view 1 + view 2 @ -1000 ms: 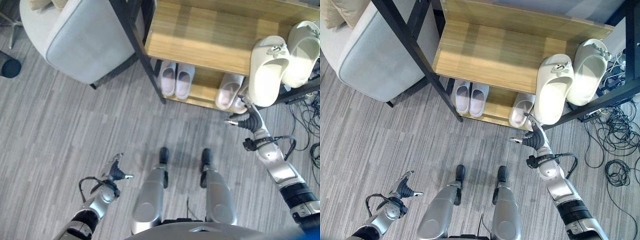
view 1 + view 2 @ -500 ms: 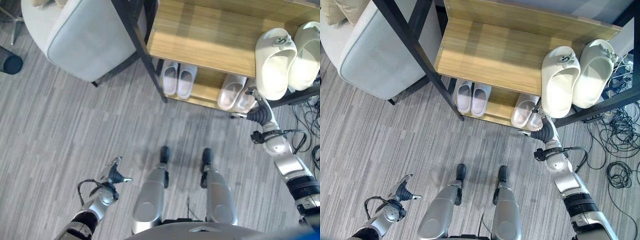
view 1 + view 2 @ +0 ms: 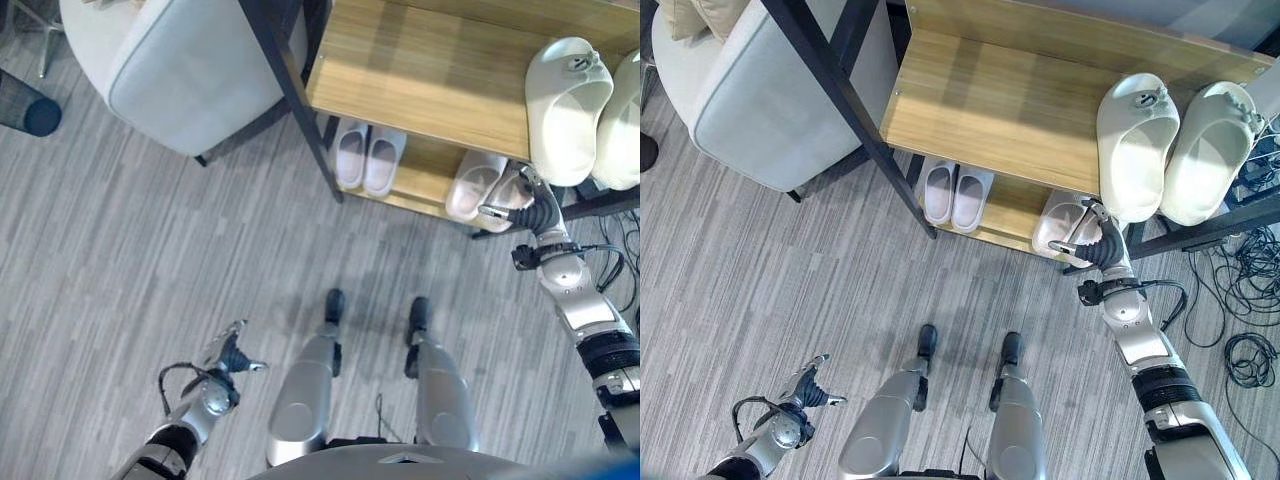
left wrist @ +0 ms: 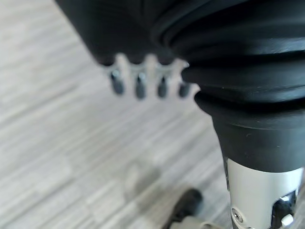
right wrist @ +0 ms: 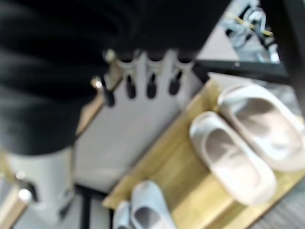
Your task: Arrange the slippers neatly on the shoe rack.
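Observation:
The shoe rack (image 3: 990,110) has wooden shelves in a black frame. Two cream slippers (image 3: 1137,140) lie side by side at the right end of its upper shelf. On the lower shelf (image 5: 188,179) stand a pale lilac pair (image 3: 955,195) at the left and a beige pair (image 3: 1060,220) at the right. My right hand (image 3: 1095,240) is open and empty at the lower shelf's front edge, just right of the beige pair (image 5: 238,152). My left hand (image 3: 228,355) hangs open and empty low over the floor at the lower left.
A grey upholstered armchair (image 3: 190,70) stands left of the rack, close to its black front leg (image 3: 300,110). Loose cables (image 3: 1250,290) lie on the floor at the right. A dark round object (image 3: 25,105) sits at the far left.
The whole view has shifted. My right hand has moved forward and to the right, up to the lower shelf beside the beige pair. The left hand has stayed low.

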You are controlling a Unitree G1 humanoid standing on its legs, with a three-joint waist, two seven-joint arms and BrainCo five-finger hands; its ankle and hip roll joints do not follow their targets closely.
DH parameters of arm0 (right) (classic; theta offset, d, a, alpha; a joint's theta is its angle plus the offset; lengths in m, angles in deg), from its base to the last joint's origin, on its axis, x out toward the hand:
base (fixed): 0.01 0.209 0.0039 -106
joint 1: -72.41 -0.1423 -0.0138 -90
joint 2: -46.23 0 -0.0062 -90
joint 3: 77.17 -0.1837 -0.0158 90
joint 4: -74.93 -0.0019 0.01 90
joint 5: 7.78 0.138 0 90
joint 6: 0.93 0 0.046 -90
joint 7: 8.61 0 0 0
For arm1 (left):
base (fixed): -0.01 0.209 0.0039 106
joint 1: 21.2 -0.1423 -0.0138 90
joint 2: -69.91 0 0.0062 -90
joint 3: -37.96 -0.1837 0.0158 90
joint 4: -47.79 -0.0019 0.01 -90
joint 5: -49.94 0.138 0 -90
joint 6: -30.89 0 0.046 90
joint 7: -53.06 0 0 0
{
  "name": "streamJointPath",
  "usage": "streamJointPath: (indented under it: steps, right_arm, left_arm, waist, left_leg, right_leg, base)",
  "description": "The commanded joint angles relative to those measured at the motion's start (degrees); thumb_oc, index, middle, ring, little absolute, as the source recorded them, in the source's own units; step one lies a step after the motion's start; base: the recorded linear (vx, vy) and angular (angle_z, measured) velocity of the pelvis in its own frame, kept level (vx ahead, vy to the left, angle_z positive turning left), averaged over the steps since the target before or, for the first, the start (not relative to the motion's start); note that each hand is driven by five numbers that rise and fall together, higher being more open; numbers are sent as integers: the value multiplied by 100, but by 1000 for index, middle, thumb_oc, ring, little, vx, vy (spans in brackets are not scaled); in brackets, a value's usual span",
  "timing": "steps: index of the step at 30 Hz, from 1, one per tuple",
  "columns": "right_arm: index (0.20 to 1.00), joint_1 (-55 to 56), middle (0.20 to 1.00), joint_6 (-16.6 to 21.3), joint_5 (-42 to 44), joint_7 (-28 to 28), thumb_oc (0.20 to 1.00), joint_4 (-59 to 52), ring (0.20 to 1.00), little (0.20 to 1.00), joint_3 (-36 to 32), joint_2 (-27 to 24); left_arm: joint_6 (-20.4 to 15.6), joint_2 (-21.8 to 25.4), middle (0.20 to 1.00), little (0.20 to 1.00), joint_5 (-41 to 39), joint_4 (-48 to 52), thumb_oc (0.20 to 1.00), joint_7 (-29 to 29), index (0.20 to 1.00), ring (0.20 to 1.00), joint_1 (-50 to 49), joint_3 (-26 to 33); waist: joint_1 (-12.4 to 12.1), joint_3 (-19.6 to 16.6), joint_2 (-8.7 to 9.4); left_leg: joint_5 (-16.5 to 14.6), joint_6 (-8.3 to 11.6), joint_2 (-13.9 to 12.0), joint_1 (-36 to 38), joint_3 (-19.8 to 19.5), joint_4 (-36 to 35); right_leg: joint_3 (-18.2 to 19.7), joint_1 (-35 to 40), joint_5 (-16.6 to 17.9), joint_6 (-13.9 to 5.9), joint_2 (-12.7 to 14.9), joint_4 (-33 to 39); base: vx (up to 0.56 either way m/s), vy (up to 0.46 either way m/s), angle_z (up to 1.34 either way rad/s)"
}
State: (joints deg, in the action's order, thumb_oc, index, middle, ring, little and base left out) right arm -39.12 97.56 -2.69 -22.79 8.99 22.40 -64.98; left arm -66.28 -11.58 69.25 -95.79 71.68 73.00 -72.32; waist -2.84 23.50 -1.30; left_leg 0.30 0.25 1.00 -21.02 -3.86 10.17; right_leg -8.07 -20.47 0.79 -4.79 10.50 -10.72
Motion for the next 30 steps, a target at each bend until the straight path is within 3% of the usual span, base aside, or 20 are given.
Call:
streamJointPath:
  steps: [1, 17, 24, 30]
  right_arm:
    - [1000, -75, 1000, 267, 175, -116, 1000, -91, 1000, 1000, -84, -402]
    - [1000, -453, 1000, 231, 346, 0, 1000, 566, 1000, 1000, -16, -829]
    - [1000, -378, 1000, 201, 338, 41, 1000, 538, 1000, 1000, 29, -666]
    - [1000, 466, 1000, 115, 121, 189, 1000, 417, 1000, 1000, -53, -85]
  left_arm:
    - [-54, -18, 1000, 1000, -33, -308, 1000, -15, 1000, 1000, -96, -32]
    - [-56, -195, 1000, 1000, -14, -689, 1000, -183, 1000, 1000, -50, -216]
    - [-24, -194, 1000, 1000, -20, -710, 1000, -174, 1000, 1000, 27, -179]
    - [96, -171, 1000, 1000, -78, -731, 1000, -245, 1000, 1000, 21, 4]
  waist:
    - [-47, -344, 95]
    - [-127, -450, 56]
    - [-119, -454, 55]
    - [14, -587, 200]
  left_leg:
    - [34, 175, 2, -25, -192, -325]
    - [191, 206, 12, 70, -323, -684]
    - [148, 203, 17, 48, -315, -606]
    - [-103, 170, 29, 80, -255, -264]
  right_leg:
    - [14, 106, -257, -295, 88, -325]
    - [-79, 172, -286, -315, 91, -233]
    - [-76, 183, -303, -313, 95, -247]
    - [-41, 345, -369, -297, 81, -329]
  base:
    - [32, -1, 0]
    - [11, 4, 4]
    - [0, 0, 0]
    - [19, -9, 0]
